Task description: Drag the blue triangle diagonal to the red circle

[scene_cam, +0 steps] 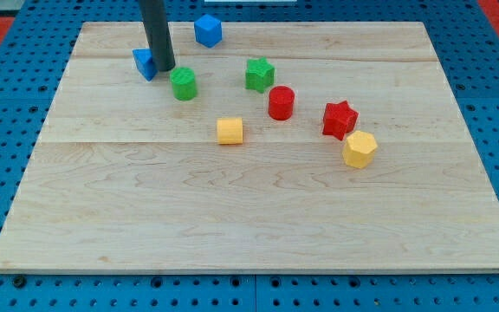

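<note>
Blue triangle (144, 62) partly hidden behind my tip (165, 68) | rod only, no fingers, grasping nothing | best: push rightward, skirting green cylinder (184, 84), toward red circle (281, 102).

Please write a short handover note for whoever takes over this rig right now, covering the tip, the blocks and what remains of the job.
My tip is down on the board near the view's top left, right against the blue triangle, which sits on its left side, partly hidden by the rod.
The red circle stands near the middle, well to the view's right of the triangle and slightly lower.
The green cylinder and green star lie between them.
Done: contact with the triangle, at most.
Left: push the triangle across, probably skirting the green blocks, until it sits diagonal to the red circle.
</note>
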Robot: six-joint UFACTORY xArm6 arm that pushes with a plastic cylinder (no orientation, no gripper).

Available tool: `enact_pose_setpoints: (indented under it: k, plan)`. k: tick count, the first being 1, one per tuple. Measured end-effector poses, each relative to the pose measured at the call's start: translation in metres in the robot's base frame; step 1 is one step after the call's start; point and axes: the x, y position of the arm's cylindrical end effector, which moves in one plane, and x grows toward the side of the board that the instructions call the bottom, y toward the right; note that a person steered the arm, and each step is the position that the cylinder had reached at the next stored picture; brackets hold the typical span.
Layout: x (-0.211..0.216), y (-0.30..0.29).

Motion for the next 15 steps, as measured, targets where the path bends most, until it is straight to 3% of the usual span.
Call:
enact_pose_setpoints:
  k: [1, 2, 4, 5, 6, 7, 8, 10, 11, 13, 14, 15]
  plan:
    - [-0.008, -0.029]
    - [-0.046, -0.016]
    - [0.015, -0.04]
    - [-0.041, -0.033]
    - [-0.021, -0.084]
    - [-0.003, -0.041]
    - [0.013, -0.034]
    - [-0.024, -0.056]
    - [0.009, -0.081]
    - [0.06, -0.057]
    - [0.021, -0.027]
    - [-0.023, 0.068]
